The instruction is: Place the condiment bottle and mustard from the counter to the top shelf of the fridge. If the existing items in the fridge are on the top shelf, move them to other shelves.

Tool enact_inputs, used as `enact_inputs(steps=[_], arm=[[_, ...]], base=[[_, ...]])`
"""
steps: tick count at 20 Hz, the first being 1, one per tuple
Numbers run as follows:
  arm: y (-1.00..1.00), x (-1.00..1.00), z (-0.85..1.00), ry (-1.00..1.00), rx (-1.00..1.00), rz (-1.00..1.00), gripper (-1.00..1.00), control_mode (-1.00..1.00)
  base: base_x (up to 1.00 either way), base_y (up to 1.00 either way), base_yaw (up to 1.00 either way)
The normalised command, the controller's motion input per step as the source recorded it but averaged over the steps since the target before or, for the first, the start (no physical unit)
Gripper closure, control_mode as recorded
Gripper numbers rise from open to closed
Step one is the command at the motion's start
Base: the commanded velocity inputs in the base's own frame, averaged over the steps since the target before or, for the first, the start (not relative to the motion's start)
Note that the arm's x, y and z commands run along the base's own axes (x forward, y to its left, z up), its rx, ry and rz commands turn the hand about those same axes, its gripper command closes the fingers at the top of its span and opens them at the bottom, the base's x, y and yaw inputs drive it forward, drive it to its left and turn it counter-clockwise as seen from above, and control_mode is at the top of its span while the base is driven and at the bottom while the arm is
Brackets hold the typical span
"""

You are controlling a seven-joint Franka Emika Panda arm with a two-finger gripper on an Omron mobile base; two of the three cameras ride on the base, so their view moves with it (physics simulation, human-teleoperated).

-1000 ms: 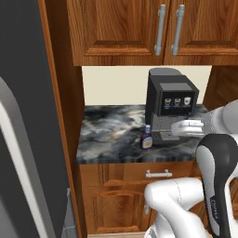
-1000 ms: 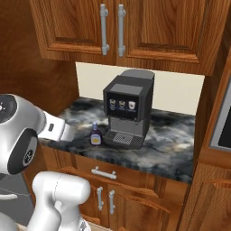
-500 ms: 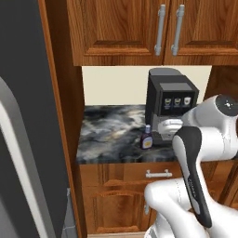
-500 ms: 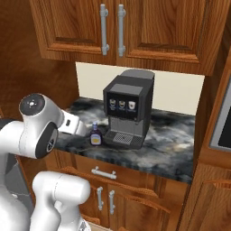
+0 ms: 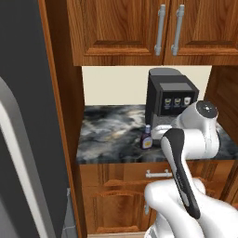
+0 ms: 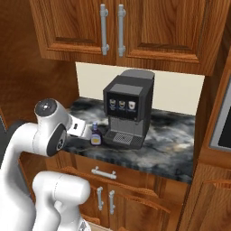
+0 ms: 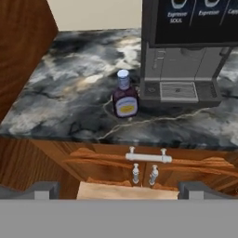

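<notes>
The condiment bottle (image 7: 124,96), dark with a yellow label and bluish cap, stands upright on the marbled counter (image 7: 69,93), just left of the coffee machine's drip tray. It also shows in the base views (image 5: 146,138) (image 6: 95,136). My gripper (image 7: 120,191) is open, its fingertips (image 7: 44,190) far apart with nothing between them. It hangs in front of the counter's edge, short of the bottle and apart from it. The fridge (image 5: 23,139) stands at the left with its door shut. The mustard, the top shelf and the existing items are out of view.
A black coffee machine (image 5: 169,100) (image 6: 126,108) stands on the counter right of the bottle. Wooden wall cabinets (image 6: 113,27) hang above, and a drawer with a metal handle (image 7: 146,157) lies below the counter. A wooden side panel (image 5: 60,116) separates fridge and counter.
My arm has reached forward, bringing the hand closer to the bottle. The bottle has not moved.
</notes>
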Motion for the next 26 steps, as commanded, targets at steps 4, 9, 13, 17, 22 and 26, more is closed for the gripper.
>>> enact_inputs(steps=[4, 9, 13, 17, 22, 26], arm=[[0.00, 0.16, -0.11, 0.00, -0.01, 0.00, -1.00, -1.00], [0.00, 0.18, -0.03, 0.00, -0.01, -0.01, -1.00, -1.00], [0.00, 0.23, -0.05, -0.03, -0.03, -0.01, -1.00, -1.00], [0.00, 0.29, -0.08, -0.01, -0.03, -0.01, -1.00, -1.00], [-0.02, 0.31, -0.11, 0.00, -0.01, -0.01, -1.00, -1.00], [-0.07, 0.26, -0.14, 0.00, 0.00, -0.01, -1.00, -1.00]], base=[[0.00, 0.00, 0.00], [0.00, 0.00, 0.00], [0.00, 0.00, 0.00], [0.00, 0.00, 0.00], [0.00, 0.00, 0.00], [0.00, 0.00, 0.00]])
